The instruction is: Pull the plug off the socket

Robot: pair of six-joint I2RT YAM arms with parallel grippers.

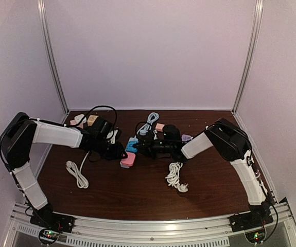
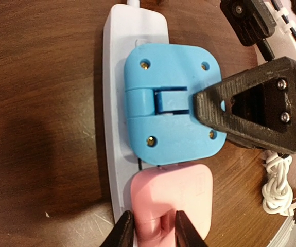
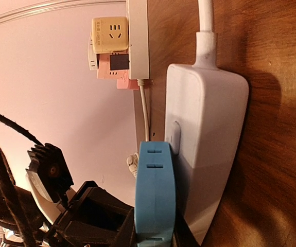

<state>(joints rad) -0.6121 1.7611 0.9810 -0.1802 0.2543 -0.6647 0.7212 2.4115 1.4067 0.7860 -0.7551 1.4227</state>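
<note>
A white power strip lies on the brown table, with a blue plug and a pink plug seated in it side by side. My left gripper is shut on the pink plug's neck, one finger on each side. My right gripper is shut on the blue plug, which sits edge-on against the strip; its black finger covers the blue plug's right edge. In the top view both grippers meet at mid-table over the blue plug and the pink plug.
Two coiled white cables lie in front of the arms. A second strip with a yellow adapter and pink plugs lies at the back left. A light blue cable and more plugs lie behind. Enclosure walls surround the table.
</note>
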